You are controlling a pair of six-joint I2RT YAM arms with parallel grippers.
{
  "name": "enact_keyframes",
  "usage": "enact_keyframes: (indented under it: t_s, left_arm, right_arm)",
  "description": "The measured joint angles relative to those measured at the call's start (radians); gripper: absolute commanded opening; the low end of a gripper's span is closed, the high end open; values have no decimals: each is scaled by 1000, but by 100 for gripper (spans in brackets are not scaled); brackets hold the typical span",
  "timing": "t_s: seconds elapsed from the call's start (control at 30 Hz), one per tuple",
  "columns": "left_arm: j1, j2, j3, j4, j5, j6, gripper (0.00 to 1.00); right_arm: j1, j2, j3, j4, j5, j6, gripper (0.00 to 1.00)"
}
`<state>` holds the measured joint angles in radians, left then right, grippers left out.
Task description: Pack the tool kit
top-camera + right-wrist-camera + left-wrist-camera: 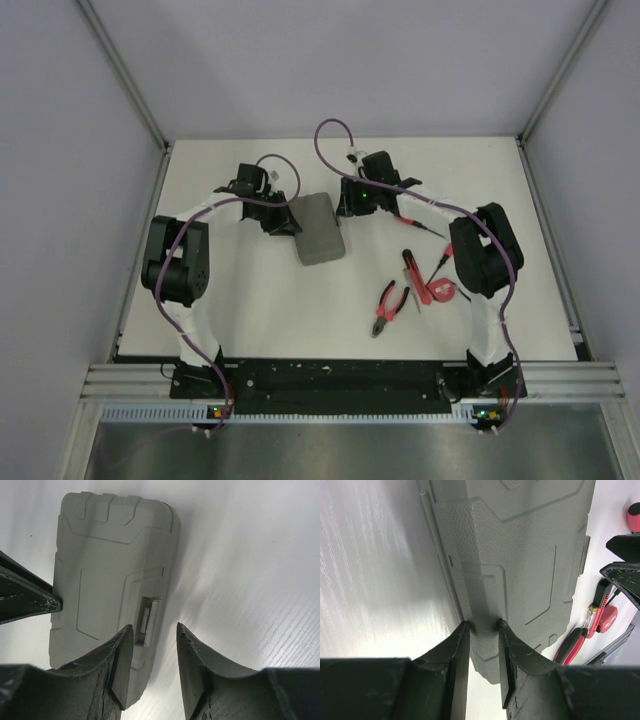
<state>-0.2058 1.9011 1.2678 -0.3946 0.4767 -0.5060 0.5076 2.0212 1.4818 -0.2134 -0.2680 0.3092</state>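
The grey case [320, 235] of the tool kit lies closed on the white table. My left gripper [285, 222] is at its left edge. In the left wrist view its jaws [483, 624] stand a little apart, tips touching the case [520, 555], one at the rim and one on the lid. My right gripper [350, 205] is at the case's far right edge. It is open [154, 626] and straddles the small latch [150, 622] on the case [110, 555], gripping nothing. Right of the case lie red-and-black pliers [388, 307], a knife [410, 268], a red tape measure [438, 292] and a screwdriver [422, 226].
A second screwdriver [443, 257] lies partly under the right arm's elbow [485, 250]. Grey walls enclose the table on three sides. The black rail [330, 378] with the arm bases runs along the near edge.
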Motion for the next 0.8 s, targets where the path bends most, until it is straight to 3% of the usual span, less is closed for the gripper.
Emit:
enact_keyframes:
  t_s: [0.47, 0.57, 0.7, 0.8]
  left_arm:
    - [0, 0, -4, 6, 6, -1, 26]
    - [0, 0, -6, 8, 7, -1, 26]
    - [1, 0, -10, 14, 11, -1, 26]
    - [2, 0, -13, 20, 16, -1, 26]
  right_arm:
    - [0, 39, 7, -9, -19, -1, 37]
    - [0, 41, 7, -12, -10, -2, 33]
    - [0, 41, 7, -11, -3, -1, 20]
    - [0, 43, 7, -10, -10, 2, 18]
